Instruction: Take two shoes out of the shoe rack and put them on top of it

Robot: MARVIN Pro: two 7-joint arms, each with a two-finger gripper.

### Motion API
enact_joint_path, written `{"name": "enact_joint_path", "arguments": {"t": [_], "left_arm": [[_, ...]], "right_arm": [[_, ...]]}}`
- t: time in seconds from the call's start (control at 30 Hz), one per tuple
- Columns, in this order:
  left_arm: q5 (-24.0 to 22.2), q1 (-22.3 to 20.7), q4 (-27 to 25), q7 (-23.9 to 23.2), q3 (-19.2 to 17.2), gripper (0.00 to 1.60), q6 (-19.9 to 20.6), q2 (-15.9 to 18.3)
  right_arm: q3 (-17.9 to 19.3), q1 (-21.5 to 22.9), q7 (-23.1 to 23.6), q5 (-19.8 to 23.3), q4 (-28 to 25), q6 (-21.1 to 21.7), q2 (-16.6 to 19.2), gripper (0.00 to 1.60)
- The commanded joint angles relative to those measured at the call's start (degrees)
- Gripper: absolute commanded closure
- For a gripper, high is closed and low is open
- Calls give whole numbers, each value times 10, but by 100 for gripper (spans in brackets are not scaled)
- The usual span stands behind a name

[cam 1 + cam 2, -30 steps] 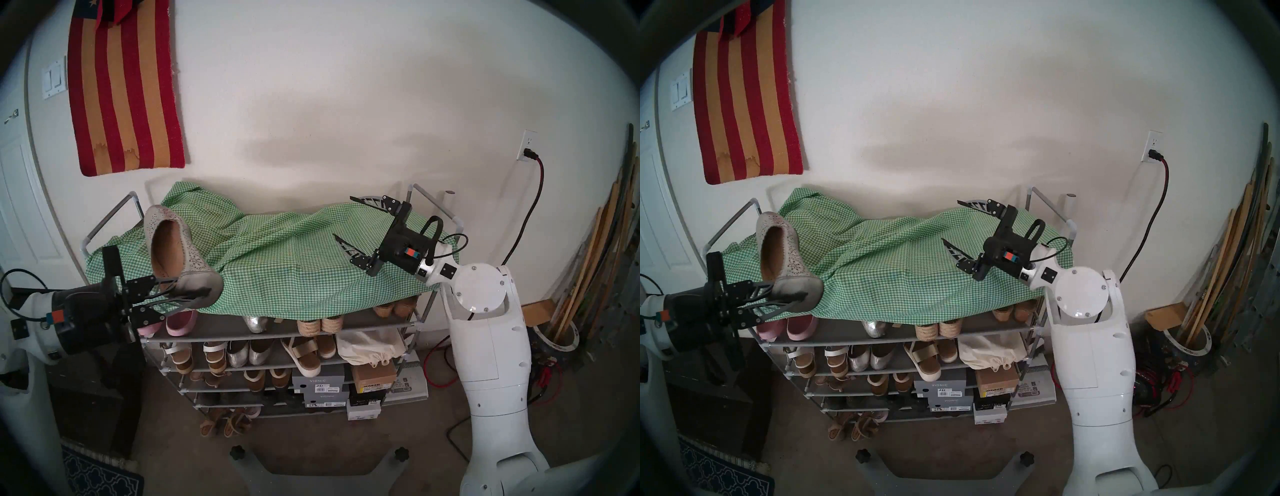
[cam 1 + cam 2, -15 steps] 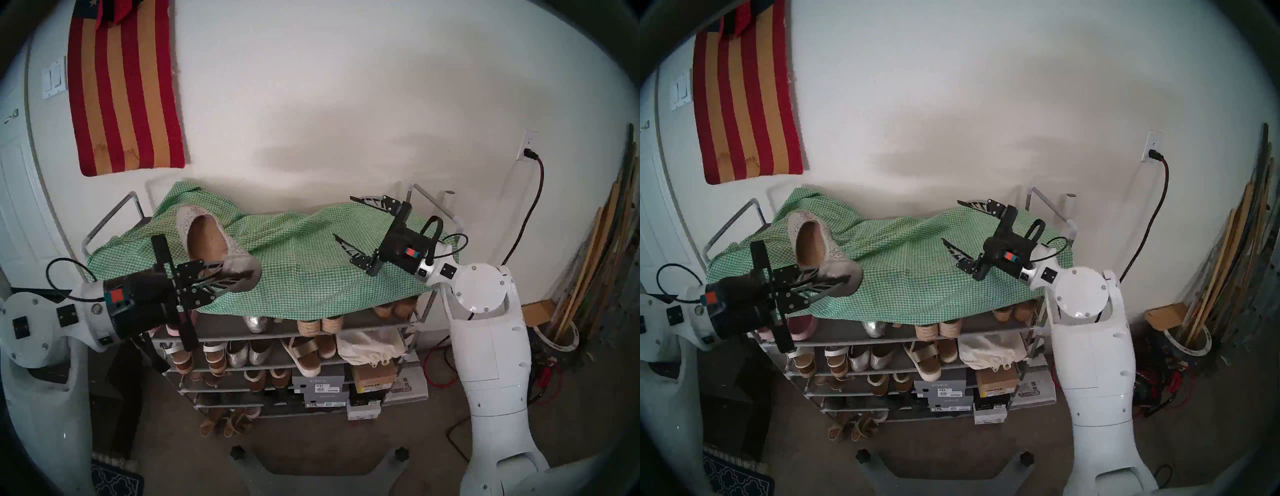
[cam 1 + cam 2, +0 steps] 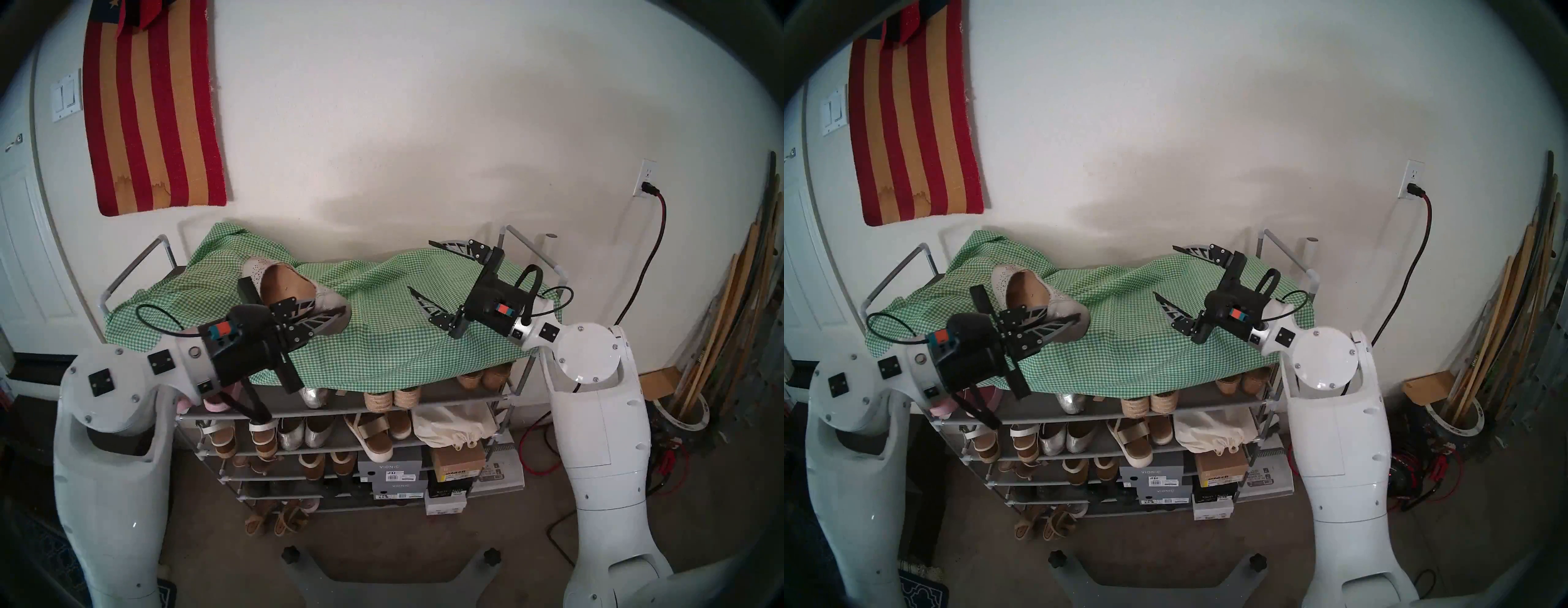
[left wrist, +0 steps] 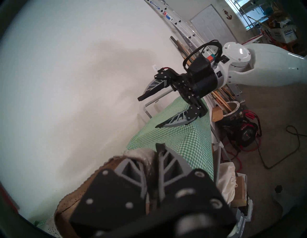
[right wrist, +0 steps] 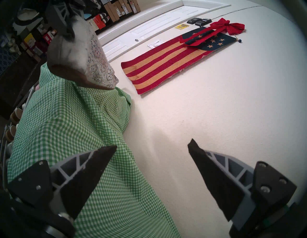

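**Silver shoe in my left claw**

The perforated silver shoe (image 3: 297,288) sits pinched at its heel wall between my left gripper (image 3: 329,319) fingers, held above the green checked cloth (image 3: 382,339) draped over the shoe rack (image 3: 339,414), toe toward the wall. Its tan insole looks smooth. Further right, my right gripper (image 3: 420,268) hangs spread wide, empty.

Perforated silver flat shoe (image 3: 326,299): dull metallic upper, pinhole pattern, matt tan insole, dark scuffed sole. Green-and-white gingham cloth (image 3: 373,339): thin woven fabric, matt, creased. Grey tube shoe rack (image 3: 131,271): smooth satin metal rails. Red-and-tan striped wall hanging (image 3: 148,119): coarse weave. White arm shells: glossy plastic.
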Motion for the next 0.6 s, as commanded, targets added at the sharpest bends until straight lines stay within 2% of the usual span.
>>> {"name": "enact_joint_path", "arguments": {"t": [0.0, 0.03, 0.07, 0.1, 0.17, 0.2, 0.27, 0.37, 0.43, 0.47, 0.5, 0.53, 0.57], "left_arm": [[62, -61, 27, 54, 80, 160, 27, -43], [79, -74, 36, 68, 97, 160, 35, -45], [79, -74, 36, 68, 97, 160, 35, -45], [106, -86, 43, 91, 112, 160, 42, -44], [128, -107, 56, 111, 123, 160, 50, -45], [136, -96, 49, 112, 119, 160, 48, -52], [156, -120, 66, 136, 135, 160, 56, -50], [177, -125, 75, 153, 141, 160, 58, -52], [206, -155, 101, 168, 152, 160, 75, -56], [216, -140, 94, 180, 152, 160, 72, -63], [222, -167, 109, 176, 159, 160, 83, -60], [229, -159, 106, 183, 160, 160, 82, -64], [236, -171, 114, 182, 164, 160, 89, -65]], "right_arm": [[0, 0, 0, -1, 0, 0, 1, 0], [0, 0, 0, -1, 0, 0, 1, 0], [0, 0, 0, -1, 0, 0, 1, 0], [0, 0, 1, -1, 0, 0, 1, 0], [0, 0, 1, -1, 0, 0, 1, 0], [0, 0, 1, -1, 0, 0, 1, 0], [0, 0, 1, -1, 0, 0, 1, 0], [0, 0, 1, -1, 0, 0, 1, 0], [0, 0, 1, -1, 0, 0, 1, 0], [0, 0, 1, -1, 0, 0, 1, 0], [0, 0, 1, -1, 0, 0, 1, 0], [0, 0, 1, -1, 0, 0, 1, 0], [0, 0, 0, -2, 0, 0, 1, 0]]}}
